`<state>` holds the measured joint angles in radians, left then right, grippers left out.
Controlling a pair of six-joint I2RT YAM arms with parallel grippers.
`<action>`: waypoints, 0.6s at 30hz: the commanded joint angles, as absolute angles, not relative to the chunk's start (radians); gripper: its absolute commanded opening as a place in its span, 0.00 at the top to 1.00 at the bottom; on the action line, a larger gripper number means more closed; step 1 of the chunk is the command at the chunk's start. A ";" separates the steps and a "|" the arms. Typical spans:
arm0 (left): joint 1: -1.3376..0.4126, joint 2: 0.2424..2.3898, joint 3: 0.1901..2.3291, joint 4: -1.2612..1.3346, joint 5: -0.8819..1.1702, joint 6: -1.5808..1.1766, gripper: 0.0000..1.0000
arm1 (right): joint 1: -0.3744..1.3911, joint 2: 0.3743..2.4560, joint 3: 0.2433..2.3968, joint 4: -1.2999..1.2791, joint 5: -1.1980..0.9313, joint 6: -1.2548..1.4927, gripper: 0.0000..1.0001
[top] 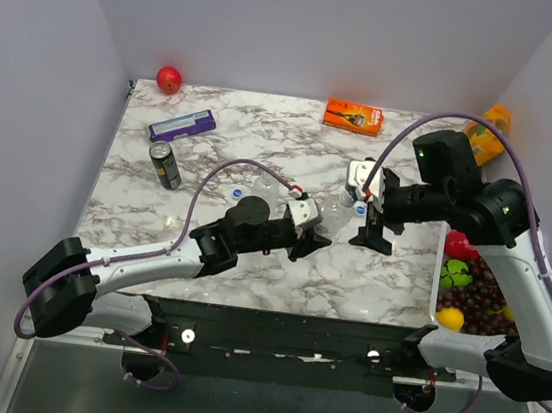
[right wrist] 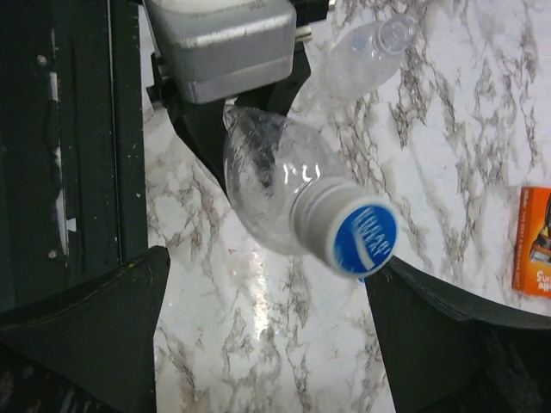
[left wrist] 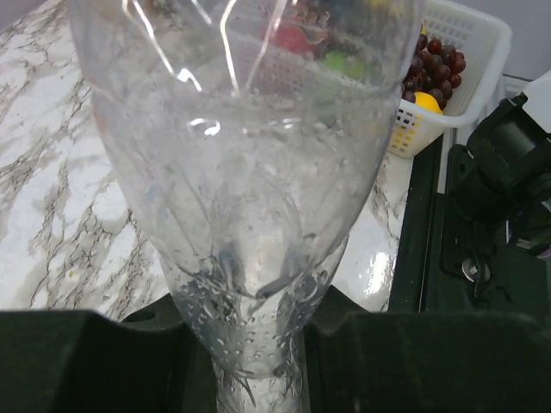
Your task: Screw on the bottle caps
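The clear bottle (left wrist: 250, 215) is clamped by the left fingers (left wrist: 86, 361) at the end away from its neck, held mid-worktop (top: 153, 222). A blue cap (right wrist: 364, 238) is sat on the neck, flanked by the right fingers (right wrist: 86, 344), spread wide and clear of it.

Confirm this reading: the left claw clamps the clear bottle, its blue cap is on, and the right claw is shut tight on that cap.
One error: the right claw is open, spread wide either side of the blue cap, as the right wrist view shows. The left claw does clamp the clear bottle, cap on.
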<state>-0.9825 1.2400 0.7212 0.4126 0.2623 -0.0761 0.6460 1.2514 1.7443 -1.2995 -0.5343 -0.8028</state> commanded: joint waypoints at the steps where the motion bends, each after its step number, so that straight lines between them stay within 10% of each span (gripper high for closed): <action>1: -0.953 1.244 0.772 0.445 0.238 -0.138 1.00 | 0.649 1.181 1.675 -1.525 -0.448 -0.738 0.01; 18: -0.959 1.262 0.804 0.388 0.302 -0.061 1.00 | 0.644 1.268 1.876 -1.226 -0.386 -0.563 0.00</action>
<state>-0.9512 1.2583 0.7628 0.4004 0.2718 -0.0879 0.6464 1.2034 1.8069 -1.2812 -0.3218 -0.6064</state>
